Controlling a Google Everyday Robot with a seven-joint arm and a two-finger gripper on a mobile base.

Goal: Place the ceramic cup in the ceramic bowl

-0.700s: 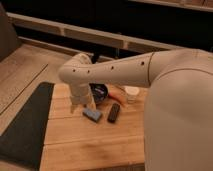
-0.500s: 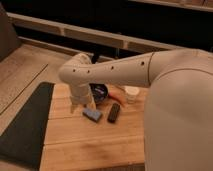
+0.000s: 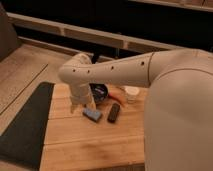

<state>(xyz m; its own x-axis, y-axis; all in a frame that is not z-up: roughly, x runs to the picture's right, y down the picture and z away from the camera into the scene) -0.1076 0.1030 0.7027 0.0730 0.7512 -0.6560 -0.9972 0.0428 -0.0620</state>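
The ceramic cup (image 3: 131,93) is small and cream-white. It stands upright on the wooden table (image 3: 90,145), just right of the ceramic bowl. The ceramic bowl (image 3: 101,92) is dark and glossy, at the table's far middle, partly hidden by my arm. My gripper (image 3: 78,104) hangs at the end of the white arm, well above the table just left of the bowl and well left of the cup. It is mostly hidden by the wrist. Nothing shows in it.
A blue rectangular block (image 3: 92,114) and a black oblong object (image 3: 114,112) lie in front of the bowl. An orange item (image 3: 117,95) lies between bowl and cup. A dark mat (image 3: 25,125) borders the table's left side. My big white arm (image 3: 175,100) covers the right side.
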